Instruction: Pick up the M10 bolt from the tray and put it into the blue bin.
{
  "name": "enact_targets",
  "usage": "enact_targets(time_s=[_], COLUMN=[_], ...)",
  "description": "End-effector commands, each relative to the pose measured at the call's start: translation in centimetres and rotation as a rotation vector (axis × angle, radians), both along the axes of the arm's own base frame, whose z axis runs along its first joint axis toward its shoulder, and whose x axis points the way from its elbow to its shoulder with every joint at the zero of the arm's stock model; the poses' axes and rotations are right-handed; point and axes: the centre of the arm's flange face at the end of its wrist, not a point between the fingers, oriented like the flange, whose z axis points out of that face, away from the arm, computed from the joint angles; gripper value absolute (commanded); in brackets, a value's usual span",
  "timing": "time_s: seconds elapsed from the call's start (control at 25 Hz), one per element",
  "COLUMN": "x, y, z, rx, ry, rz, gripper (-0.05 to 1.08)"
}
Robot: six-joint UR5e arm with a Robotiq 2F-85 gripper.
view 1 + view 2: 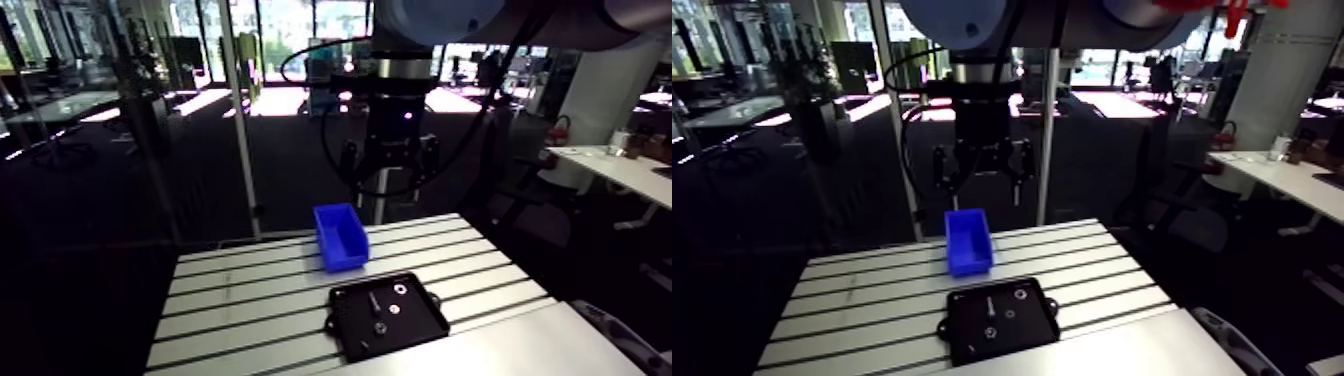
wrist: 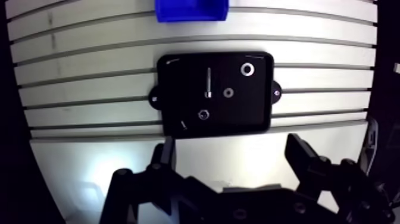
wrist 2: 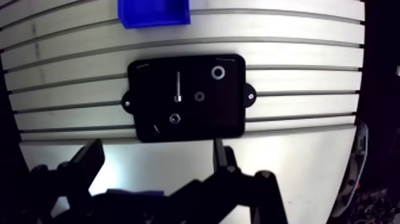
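The M10 bolt [image 2: 208,83], a long slim shank with its head toward the gripper, lies in a black tray [image 2: 253,110] on the slotted table. Beyond the tray stands the blue bin [image 2: 191,9], which looks empty in the arm view [image 1: 340,237]. My gripper [image 2: 231,149] hangs high above the table with its two dark fingers [image 2: 166,152] spread wide and nothing between them. In the wrist view the tray lies ahead of the fingertips. In the arm view the gripper [image 1: 390,160] is well above the bin and the tray [image 1: 432,318].
Also in the tray are a large washer [image 2: 247,69], a smaller washer [image 2: 228,92], a nut [image 2: 204,114] and a short screw [image 2: 183,124]. A smooth light panel [image 2: 119,161] borders the slotted aluminium surface [image 2: 89,71] beneath the gripper.
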Motion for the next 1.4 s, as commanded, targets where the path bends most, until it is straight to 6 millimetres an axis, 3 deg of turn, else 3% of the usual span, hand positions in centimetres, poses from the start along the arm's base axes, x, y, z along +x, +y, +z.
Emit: enact_targets(time_s=[0.04,0.36,0.84,1.16,1.4], x=[-0.6,-0.8,-0.4,-0.9,-1.3], y=[1.2,1.3,1.1,1.0,1.1], z=[-3.4,-8.7,-15.1,-17.2,-18.7], rx=[-0.008,-0.021,-0.023,-0.022,-0.025], ry=[-0.01,-0.054,-0.107,-0.103,-0.109], rz=[-0.033,-0.035,-0.034,-0.057,-0.065], gripper=[0.01,0.01,0.01,0.01,0.14])
